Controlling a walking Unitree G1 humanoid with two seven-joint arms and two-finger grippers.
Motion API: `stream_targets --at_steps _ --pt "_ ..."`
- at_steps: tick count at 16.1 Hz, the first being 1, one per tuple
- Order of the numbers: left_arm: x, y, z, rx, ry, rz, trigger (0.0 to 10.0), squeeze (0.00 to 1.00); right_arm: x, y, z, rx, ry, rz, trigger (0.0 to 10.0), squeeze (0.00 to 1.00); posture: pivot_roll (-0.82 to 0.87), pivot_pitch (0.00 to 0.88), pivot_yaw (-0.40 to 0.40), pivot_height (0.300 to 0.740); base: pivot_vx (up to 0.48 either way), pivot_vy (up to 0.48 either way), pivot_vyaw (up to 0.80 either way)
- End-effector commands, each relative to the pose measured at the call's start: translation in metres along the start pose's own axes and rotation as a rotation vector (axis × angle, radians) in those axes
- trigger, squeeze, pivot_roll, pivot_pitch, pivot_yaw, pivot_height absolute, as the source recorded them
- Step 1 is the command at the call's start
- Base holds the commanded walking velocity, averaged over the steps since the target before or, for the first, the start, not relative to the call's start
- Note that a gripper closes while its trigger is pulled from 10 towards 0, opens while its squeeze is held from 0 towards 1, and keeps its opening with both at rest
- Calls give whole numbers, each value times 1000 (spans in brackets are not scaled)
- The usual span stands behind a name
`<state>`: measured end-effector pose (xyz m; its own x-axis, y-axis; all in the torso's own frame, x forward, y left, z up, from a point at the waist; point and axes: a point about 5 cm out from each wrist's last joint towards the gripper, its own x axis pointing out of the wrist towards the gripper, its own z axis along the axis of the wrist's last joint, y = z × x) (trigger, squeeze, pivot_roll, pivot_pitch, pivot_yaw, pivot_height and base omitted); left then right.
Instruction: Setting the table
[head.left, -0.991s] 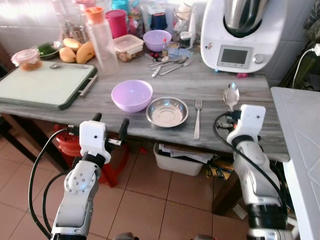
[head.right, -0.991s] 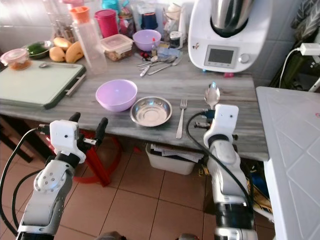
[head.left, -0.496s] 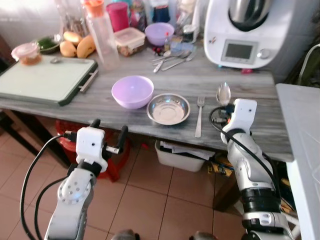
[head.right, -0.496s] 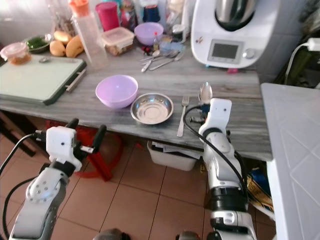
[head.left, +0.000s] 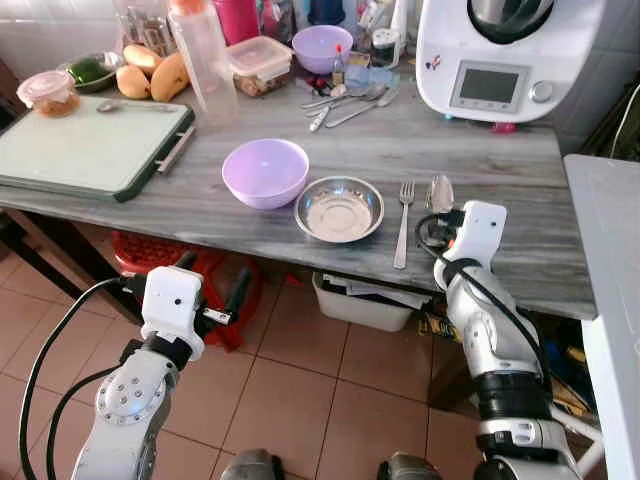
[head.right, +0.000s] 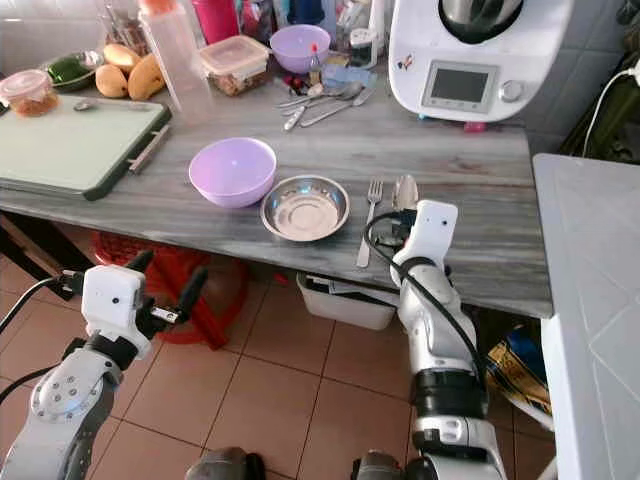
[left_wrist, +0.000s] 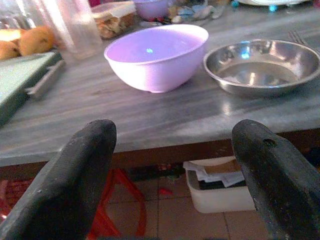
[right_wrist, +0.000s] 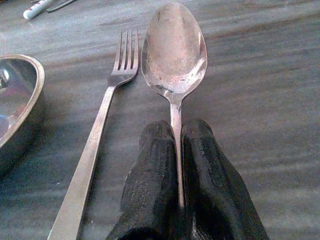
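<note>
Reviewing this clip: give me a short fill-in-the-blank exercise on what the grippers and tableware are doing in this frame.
1. The right gripper is shut on the handle of a ____.
2. The fork lies between the spoon and the steel ____.
3. The left gripper, below the table edge, has its fingers ____.
4. The bowl beside the steel plate is coloured ____.

Missing words: spoon; plate; open; purple

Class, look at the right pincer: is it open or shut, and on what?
Shut. The right pincer has both fingers pressed against the spoon handle, beside the fork.
</note>
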<state>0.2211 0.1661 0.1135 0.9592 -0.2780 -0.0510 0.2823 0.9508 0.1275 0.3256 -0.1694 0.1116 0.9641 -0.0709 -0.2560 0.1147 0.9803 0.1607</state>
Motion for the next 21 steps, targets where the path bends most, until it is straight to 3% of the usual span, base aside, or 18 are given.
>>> stream_targets --at_steps 1,5,8,21 --pt "-2 3 3 6 -2 5 10000 0 2 1 3 20 3 -10 10000 0 45 114 83 740 0 0 0" --pt "-5 1 4 -3 9 -8 10000 0 4 -6 0 79 32 -48 10000 0 47 117 82 740 0 0 0" --pt "-4 -1 4 -8 12 -17 10000 0 7 -1 4 93 30 -35 10000 0 49 118 81 740 0 0 0" --pt "-1 -5 4 -23 14 -32 10000 0 14 4 6 95 48 -16 10000 0 51 116 80 740 0 0 0"
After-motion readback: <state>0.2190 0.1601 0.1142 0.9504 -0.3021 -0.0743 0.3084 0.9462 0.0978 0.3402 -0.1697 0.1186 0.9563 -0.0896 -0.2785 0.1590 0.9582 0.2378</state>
